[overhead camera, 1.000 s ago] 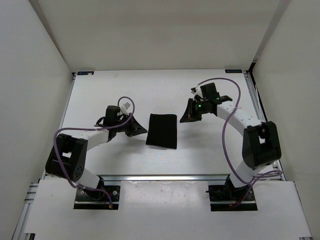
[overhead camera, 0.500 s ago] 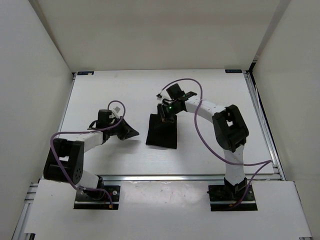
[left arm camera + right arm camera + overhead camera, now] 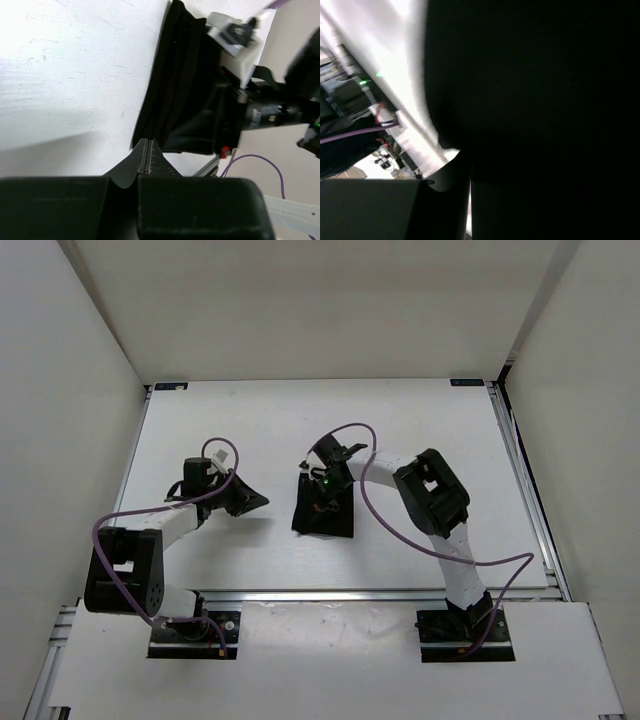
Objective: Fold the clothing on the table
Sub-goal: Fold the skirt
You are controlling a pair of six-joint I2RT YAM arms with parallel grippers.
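The black clothing point(image 3: 334, 518) lies folded into a small rectangle on the white table point(image 3: 200, 420), near its middle. My right gripper point(image 3: 316, 502) is shut and reaches in from the right, low over the rectangle's left part. In the right wrist view the clothing point(image 3: 535, 90) fills about the right two thirds of the frame, and the shut right gripper point(image 3: 466, 167) sits at its edge. My left gripper point(image 3: 261, 503) is shut with nothing in it, a short way left of the garment. In the left wrist view its tips point(image 3: 146, 143) point at the clothing point(image 3: 175, 90).
White walls close in the table on the left, back and right. An aluminium rail point(image 3: 330, 593) runs along the near edge, with both arm bases in front of it. Purple cables loop off both arms. Bare tabletop point(image 3: 60, 75) lies left of the garment.
My right arm has swung left from the table's right side until its gripper is over the clothing. My left gripper has drawn back leftward, away from the garment. The clothing has not moved.
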